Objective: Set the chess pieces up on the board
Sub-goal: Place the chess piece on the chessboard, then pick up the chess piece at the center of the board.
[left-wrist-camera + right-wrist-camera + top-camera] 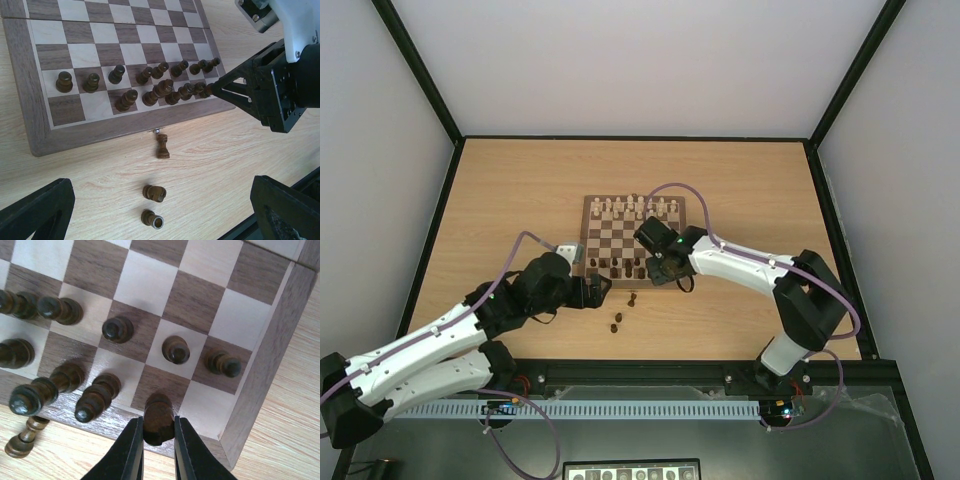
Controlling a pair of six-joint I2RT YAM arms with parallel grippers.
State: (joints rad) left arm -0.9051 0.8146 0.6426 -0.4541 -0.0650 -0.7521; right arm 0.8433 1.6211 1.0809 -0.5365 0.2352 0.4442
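The board [620, 232] lies mid-table, with dark chess pieces [618, 264] in its two near rows. My right gripper [159, 434] is shut on one dark piece [158, 417], which stands on a dark square of the nearest row, one square in from the board's right corner [265, 355]. Three dark pieces lie on the table in front of the board: one [162, 146] by the board's edge and two [154, 193] [151, 219] closer in. My left gripper [160, 205] hangs wide open by the board's near left corner, touching nothing.
Cream pieces [635, 207] fill the board's far rows. Dark pawns [176, 350] [223, 364] stand just beyond the held piece, and other back-row pieces [95, 397] crowd its left side. The right arm [280, 85] reaches over the board's near right corner.
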